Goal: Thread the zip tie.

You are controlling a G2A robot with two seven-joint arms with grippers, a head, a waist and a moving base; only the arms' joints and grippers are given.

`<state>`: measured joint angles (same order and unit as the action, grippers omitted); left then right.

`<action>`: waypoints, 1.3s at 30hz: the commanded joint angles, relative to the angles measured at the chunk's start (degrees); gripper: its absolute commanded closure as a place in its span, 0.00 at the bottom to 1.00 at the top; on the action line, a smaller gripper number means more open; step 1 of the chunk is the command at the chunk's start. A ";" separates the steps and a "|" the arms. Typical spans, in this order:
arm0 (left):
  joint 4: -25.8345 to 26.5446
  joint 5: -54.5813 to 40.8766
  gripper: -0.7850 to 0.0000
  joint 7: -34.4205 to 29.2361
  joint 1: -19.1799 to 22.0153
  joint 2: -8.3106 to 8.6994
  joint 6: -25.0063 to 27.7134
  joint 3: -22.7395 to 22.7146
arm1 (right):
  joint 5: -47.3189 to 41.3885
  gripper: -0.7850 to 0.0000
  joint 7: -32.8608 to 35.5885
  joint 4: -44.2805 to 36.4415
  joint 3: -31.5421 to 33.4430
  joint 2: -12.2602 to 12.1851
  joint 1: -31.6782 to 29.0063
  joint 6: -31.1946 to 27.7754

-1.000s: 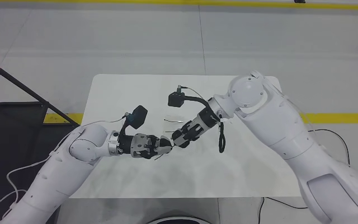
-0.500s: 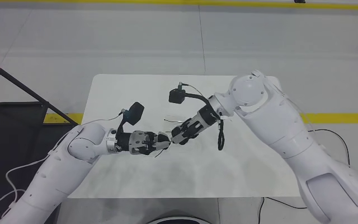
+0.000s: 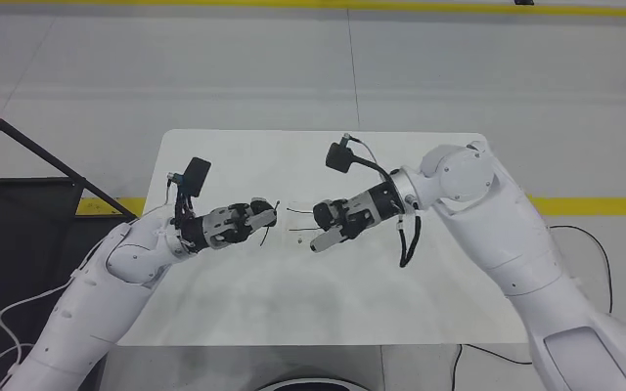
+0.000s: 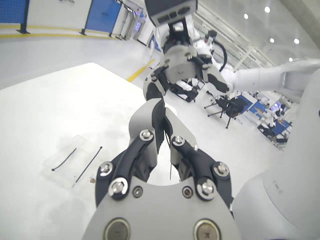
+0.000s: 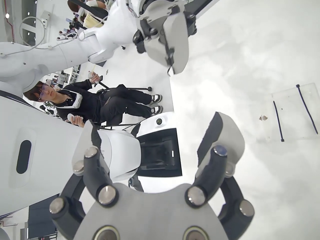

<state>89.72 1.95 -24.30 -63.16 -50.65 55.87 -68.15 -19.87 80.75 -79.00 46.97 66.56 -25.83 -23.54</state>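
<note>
Above the white table point(image 3: 196, 293), my left gripper point(image 4: 162, 111) clamps a thin black plastic zip tie point(image 4: 170, 166); my right gripper point(image 3: 315, 227) faces it, spread wide.

A thin black zip tie point(image 4: 165, 136) is pinched in the closed left gripper point(image 4: 162, 116), held above the table point(image 3: 391, 303), with a short end sticking out past the fingertips. In the top view, at its three o'clock, a curved tie point(image 4: 63, 159) and a straight tie point(image 4: 88, 161) lie flat side by side, apart, on a clear sheet point(image 4: 75, 162) near the table's middle.
</note>
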 commanded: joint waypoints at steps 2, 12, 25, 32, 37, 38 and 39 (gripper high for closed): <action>0.07 0.12 1.00 0.25 -0.11 -0.01 0.00 -0.03 | -1.30 0.00 0.02 -1.24 1.33 -0.54 -0.91 0.02; 0.07 0.12 1.00 0.25 -0.11 -0.01 0.00 -0.03 | -1.30 0.00 0.02 -1.24 1.33 -0.54 -0.91 0.02; -0.37 7.01 1.00 15.22 -0.79 -2.45 -0.90 0.64 | 7.03 0.00 -13.75 -3.22 -1.63 0.54 -5.33 -5.31; -2.73 13.35 1.00 24.27 0.20 -4.64 -0.18 2.81 | 10.75 0.20 -23.11 -0.78 -4.73 2.36 -5.61 -8.73; -4.00 16.44 1.00 28.18 0.78 -5.82 -0.55 3.67 | 11.44 0.51 -26.21 1.80 -6.30 3.62 -4.56 -10.58; -4.23 16.87 1.00 28.60 0.89 -6.00 -0.57 3.76 | 11.30 0.53 -26.57 2.16 -6.45 3.81 -4.42 -10.91; -4.47 17.06 1.00 29.00 0.96 -6.17 -0.56 3.86 | 11.29 0.55 -26.69 2.55 -6.60 3.96 -4.26 -11.17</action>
<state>85.47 18.80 4.34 -62.26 -56.68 55.30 -64.38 -8.51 54.15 -76.76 40.48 70.40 -30.21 -34.49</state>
